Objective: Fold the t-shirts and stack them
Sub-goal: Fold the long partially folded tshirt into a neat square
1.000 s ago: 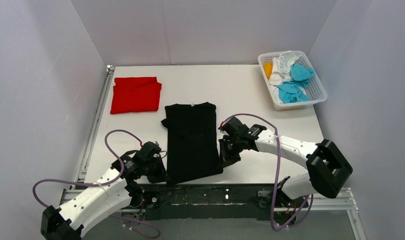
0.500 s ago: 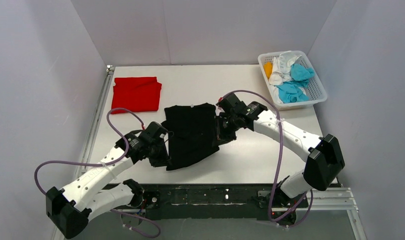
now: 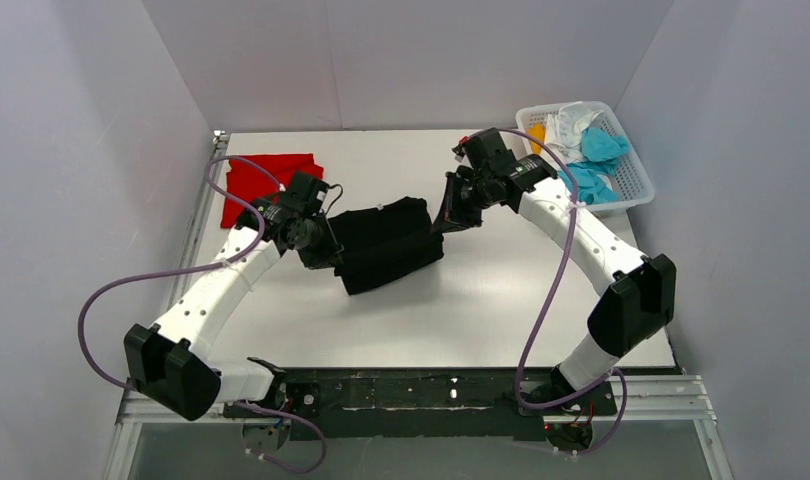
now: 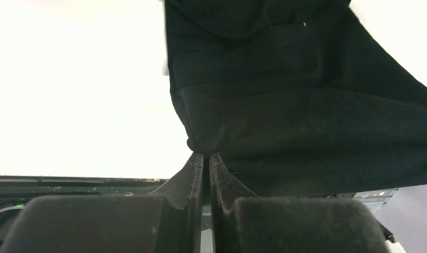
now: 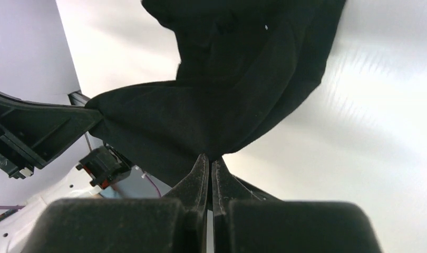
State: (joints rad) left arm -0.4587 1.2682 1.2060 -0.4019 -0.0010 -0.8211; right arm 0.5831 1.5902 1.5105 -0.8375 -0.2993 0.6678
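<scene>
Both arms have swung from the near edge to the middle of the white table (image 3: 461,300), lifting the near hem of the large plain black cloth t-shirt (image 3: 386,245) up and over toward its collar end. The left gripper (image 4: 206,155) is pinched tight on 1 hem corner and the right gripper (image 5: 209,158) on the other, with cloth bunched at each pair of tips. Between them the shirt sags as a short, thick, doubled band, its lower layer resting on the table and its top layer raised and slack, so this fold looks about half made. A bright red cloth t-shirt (image 3: 256,175) already lies folded flat at the far left, just beyond the left arm. The black one has yet to be laid down, smoothed and set on the red. Crumpled cyan, white and orange garments (image 3: 581,140) fill the white plastic lattice basket (image 3: 636,185) at the far right, so most of the job seems to remain.
</scene>
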